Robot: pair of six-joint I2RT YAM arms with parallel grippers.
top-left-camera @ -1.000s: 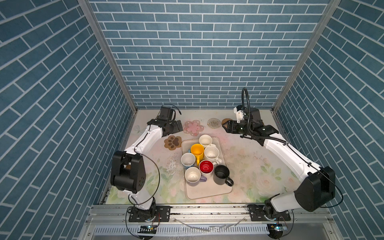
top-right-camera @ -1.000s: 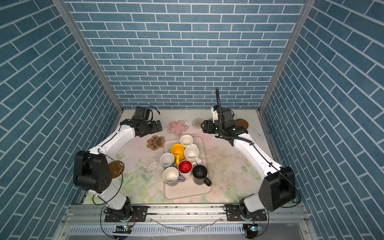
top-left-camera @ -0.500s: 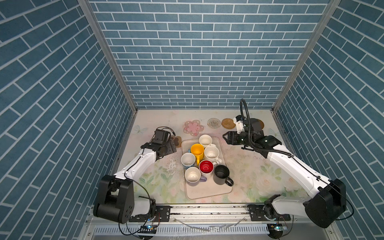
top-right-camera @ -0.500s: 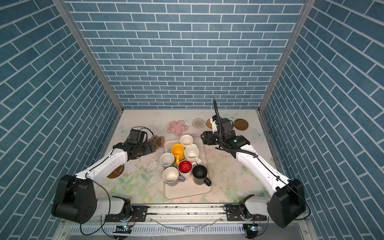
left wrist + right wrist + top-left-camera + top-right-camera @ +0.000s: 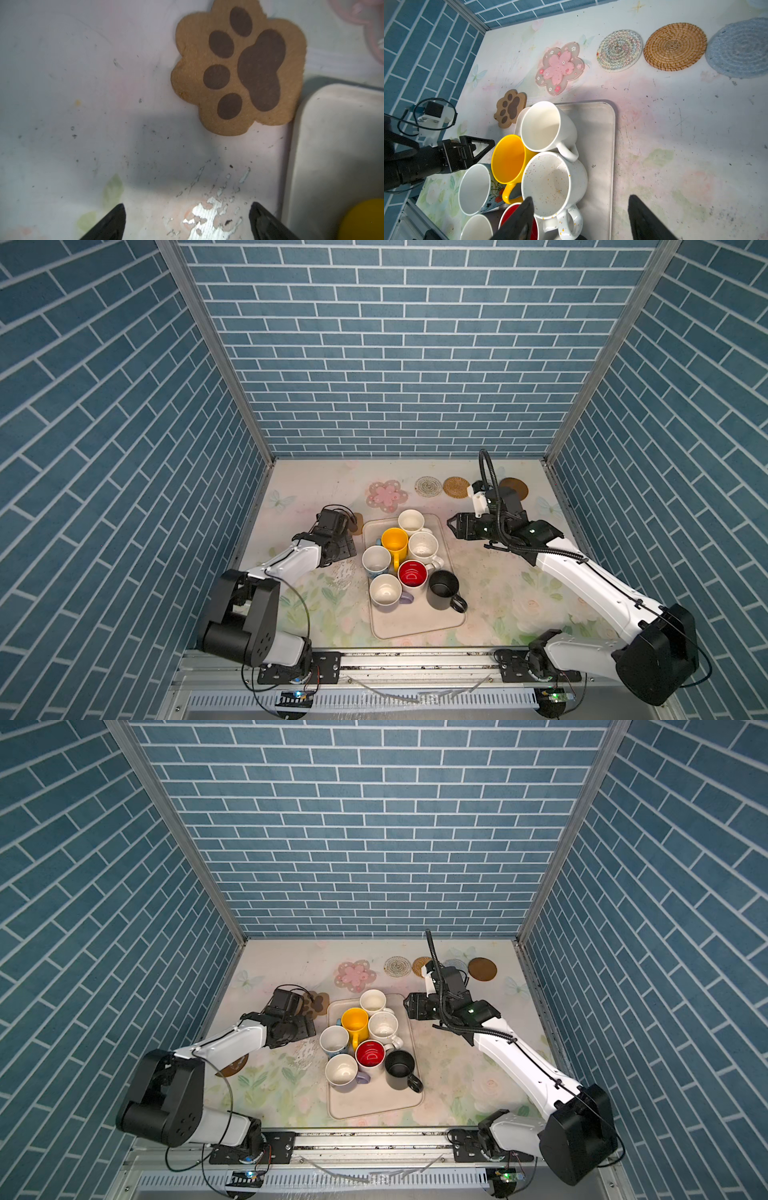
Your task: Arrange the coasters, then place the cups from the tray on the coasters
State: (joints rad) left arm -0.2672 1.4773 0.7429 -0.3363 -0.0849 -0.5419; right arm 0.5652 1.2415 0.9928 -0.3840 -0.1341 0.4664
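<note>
Several cups stand close together on the cream tray [image 5: 415, 624]: yellow [image 5: 395, 540], speckled cream [image 5: 550, 182], plain cream [image 5: 542, 126], light blue [image 5: 376, 561], red-lined [image 5: 412, 574], black [image 5: 443, 594] and lavender [image 5: 385, 590]. Along the back lie the pink flower coaster [image 5: 386, 496], a patterned round [image 5: 428, 486], a rattan round [image 5: 456, 487], a blue knit [image 5: 737, 47] and a brown disc [image 5: 482, 968]. The paw coaster [image 5: 239, 68] touches the tray's far left corner. My left gripper [image 5: 188, 209] is open over bare cloth beside the tray. My right gripper [image 5: 580, 201] is open above the speckled cup's handle.
A second brown disc [image 5: 235, 1067] lies under my left arm near the left wall. Blue brick walls close in three sides. Bare flowered cloth [image 5: 519, 593] stretches right of the tray. A worn patch of cloth [image 5: 207, 214] sits below my left fingers.
My left arm has drawn back from the table's far left to the tray's left side. My right arm has pulled away from the coaster row to the tray's far right corner.
</note>
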